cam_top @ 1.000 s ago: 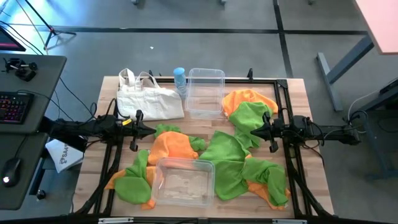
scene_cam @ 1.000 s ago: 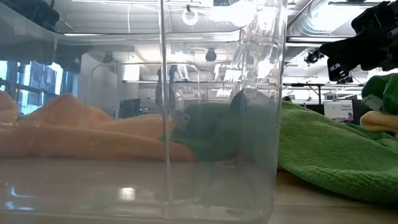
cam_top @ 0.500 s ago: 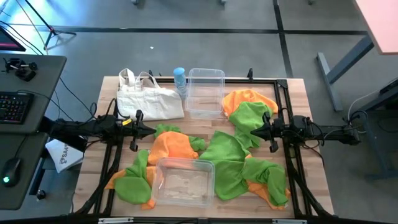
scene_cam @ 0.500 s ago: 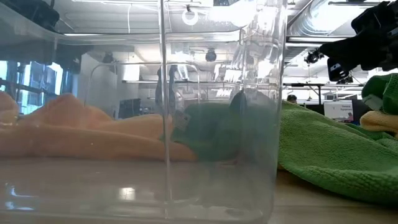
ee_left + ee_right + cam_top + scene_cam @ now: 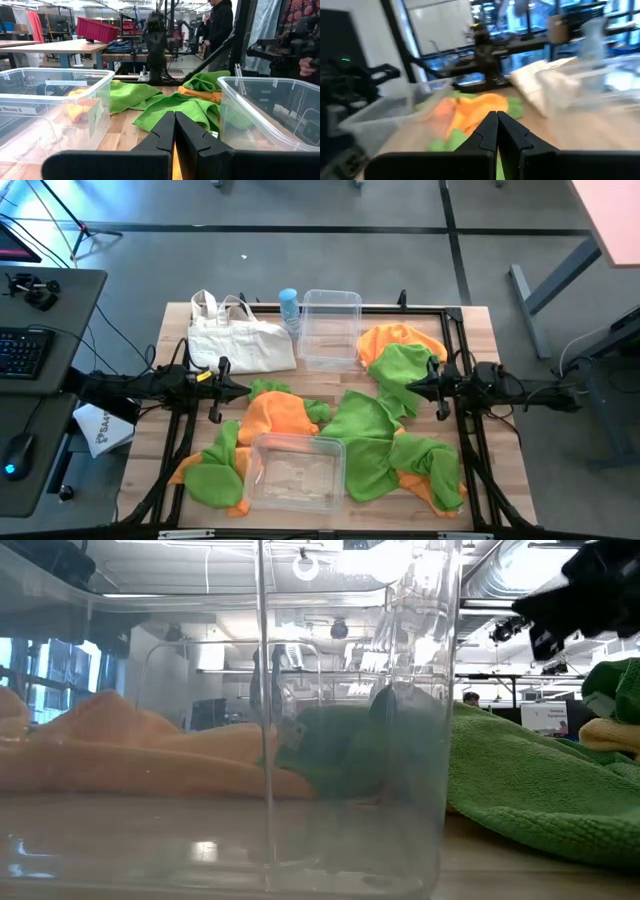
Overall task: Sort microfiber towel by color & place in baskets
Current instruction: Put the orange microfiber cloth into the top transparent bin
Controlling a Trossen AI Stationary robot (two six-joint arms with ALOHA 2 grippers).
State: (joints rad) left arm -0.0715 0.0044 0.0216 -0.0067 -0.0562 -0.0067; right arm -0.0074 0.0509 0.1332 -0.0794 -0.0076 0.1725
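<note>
Several orange and green microfiber towels lie crumpled on the table: an orange one and a green one at the far right, an orange one and a green one in the middle, and a green one at the near left. One clear basket stands at the far middle, another at the near middle. My left gripper is shut and empty at the left, above the middle orange towel's edge. My right gripper is shut and empty by the far-right green towel.
A white canvas tote bag lies at the far left, and a blue bottle stands beside the far basket. A black frame runs around the table. People stand in the room beyond the table.
My right gripper has drawn back a little toward the table's right edge and risen slightly, still shut. The towels and baskets have stayed where they were.
</note>
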